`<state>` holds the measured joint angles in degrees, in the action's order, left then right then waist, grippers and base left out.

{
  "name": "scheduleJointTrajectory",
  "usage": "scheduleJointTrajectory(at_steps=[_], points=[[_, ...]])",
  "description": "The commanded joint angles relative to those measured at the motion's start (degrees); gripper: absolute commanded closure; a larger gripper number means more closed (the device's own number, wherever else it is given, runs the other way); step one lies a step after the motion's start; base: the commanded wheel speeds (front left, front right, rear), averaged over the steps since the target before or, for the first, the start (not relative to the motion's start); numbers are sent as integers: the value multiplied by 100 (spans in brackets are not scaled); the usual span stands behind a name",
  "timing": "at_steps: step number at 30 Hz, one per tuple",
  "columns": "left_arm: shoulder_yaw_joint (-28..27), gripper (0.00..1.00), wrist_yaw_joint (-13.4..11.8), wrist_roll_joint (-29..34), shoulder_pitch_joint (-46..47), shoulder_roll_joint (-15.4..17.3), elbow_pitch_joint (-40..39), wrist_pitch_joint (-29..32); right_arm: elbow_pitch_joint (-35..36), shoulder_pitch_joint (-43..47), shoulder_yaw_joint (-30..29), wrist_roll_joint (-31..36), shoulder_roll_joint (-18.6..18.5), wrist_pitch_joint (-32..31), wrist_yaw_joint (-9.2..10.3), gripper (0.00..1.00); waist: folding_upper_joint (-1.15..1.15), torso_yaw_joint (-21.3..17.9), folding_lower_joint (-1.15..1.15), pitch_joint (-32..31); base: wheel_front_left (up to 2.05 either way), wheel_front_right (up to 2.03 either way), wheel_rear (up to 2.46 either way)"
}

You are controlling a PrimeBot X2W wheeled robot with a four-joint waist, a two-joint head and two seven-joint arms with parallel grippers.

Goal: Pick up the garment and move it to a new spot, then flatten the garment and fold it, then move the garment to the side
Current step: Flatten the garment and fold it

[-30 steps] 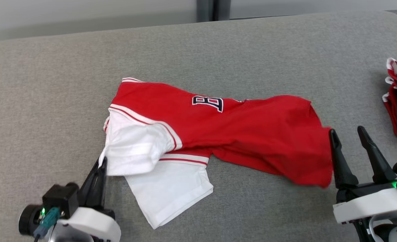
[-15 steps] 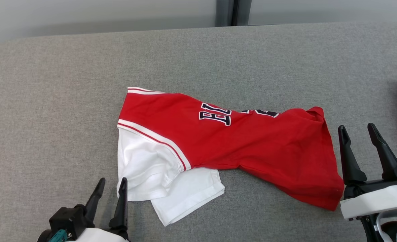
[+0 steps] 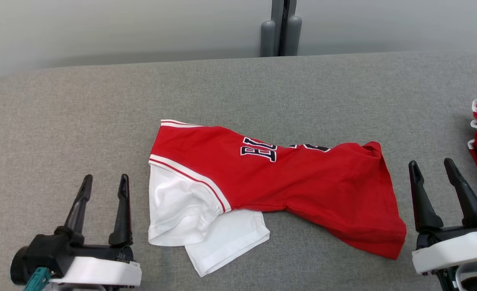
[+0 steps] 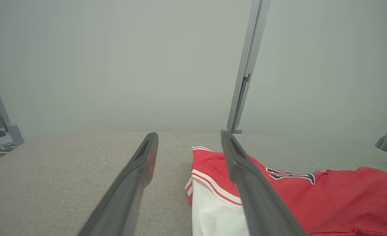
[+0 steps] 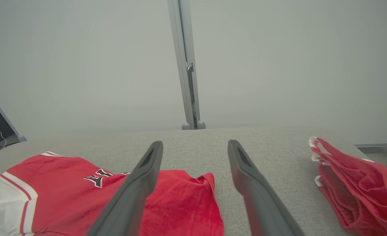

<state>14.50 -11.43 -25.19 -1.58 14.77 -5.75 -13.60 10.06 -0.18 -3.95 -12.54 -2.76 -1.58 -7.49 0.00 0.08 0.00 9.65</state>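
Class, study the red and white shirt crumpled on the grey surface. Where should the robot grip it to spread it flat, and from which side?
Probably the shirt at its two ends: the white sleeve cuff from the left with the left gripper, the red hem corner from the right with the right gripper. Both edges lie exposed, nearest those open jaws.

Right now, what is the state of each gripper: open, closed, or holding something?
Left gripper: open, holding nothing.
Right gripper: open, holding nothing.
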Motion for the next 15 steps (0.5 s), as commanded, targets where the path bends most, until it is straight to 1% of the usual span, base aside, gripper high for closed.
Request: scheduleJointTrajectory(at_steps=[1,8,11,15], points=[[-54,0,-40,42,91,61,-27,-11,-5,87,-20,38,-30,-13,-2,0,0,6,0,-63,0,0,0],[-228,0,-74,80,93,338,75,85,-78,243,67,97,-30,-63,-2,0,0,-7,0,-273,0,0,0],[-371,0,-36,-79,-78,416,135,60,-93,306,75,89,-30,-53,-2,0,0,12,0,-298,0,0,0],[-413,0,-26,-118,-174,451,124,33,-67,321,105,119,-30,-82,-2,0,0,32,0,-275,0,0,0]])
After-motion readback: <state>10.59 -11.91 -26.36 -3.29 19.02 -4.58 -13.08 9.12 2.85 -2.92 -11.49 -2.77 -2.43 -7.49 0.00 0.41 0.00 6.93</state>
